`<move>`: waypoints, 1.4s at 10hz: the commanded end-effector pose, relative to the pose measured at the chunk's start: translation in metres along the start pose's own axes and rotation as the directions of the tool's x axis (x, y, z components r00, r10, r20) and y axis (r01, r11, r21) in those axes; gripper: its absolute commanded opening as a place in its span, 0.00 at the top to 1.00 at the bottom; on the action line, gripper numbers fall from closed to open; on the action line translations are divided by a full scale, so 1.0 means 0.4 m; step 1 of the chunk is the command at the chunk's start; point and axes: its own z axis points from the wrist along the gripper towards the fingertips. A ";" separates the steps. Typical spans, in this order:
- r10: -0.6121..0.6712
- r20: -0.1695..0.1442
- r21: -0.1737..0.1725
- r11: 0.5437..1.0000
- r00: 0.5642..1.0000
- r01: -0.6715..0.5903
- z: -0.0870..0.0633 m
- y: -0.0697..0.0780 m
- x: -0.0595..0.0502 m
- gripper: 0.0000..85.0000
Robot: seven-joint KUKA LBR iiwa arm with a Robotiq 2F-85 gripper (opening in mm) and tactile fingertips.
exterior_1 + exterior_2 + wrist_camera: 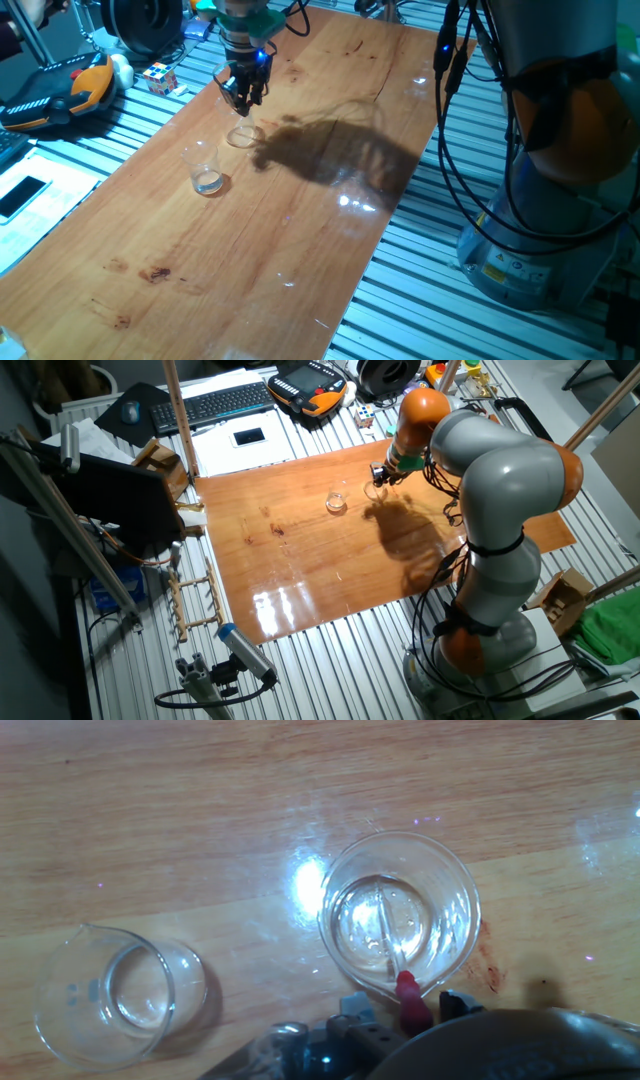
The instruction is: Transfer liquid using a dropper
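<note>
Wooden worktop (pixel 280 230) | tool (pixel 245 97) closing on dropper (pixel 390 945), tip inside glass dish (pixel 400 915) | beaker (pixel 120 995) just beside dish

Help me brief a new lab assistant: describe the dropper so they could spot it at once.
Start at the wooden table and find the claw hanging over its far end. Directly below sits a clear beaker, and the dropper stands inside it. Unlike the second beaker beside it, it is a thin clear tube with a small red end.
</note>
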 end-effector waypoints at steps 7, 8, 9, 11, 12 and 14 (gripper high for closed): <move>-0.001 -0.003 -0.002 1.000 1.000 0.001 0.003 0.000 -0.001 0.57; -0.001 -0.005 -0.005 1.000 1.000 0.001 0.003 0.000 0.000 0.58; -0.001 -0.005 -0.005 1.000 1.000 0.001 0.003 0.000 0.000 0.59; -0.002 -0.006 -0.006 1.000 1.000 0.002 0.004 0.000 0.000 0.61; -0.002 -0.006 -0.006 1.000 1.000 0.002 0.004 -0.001 0.000 0.62; -0.004 -0.005 -0.005 1.000 1.000 0.004 0.004 -0.001 0.000 0.65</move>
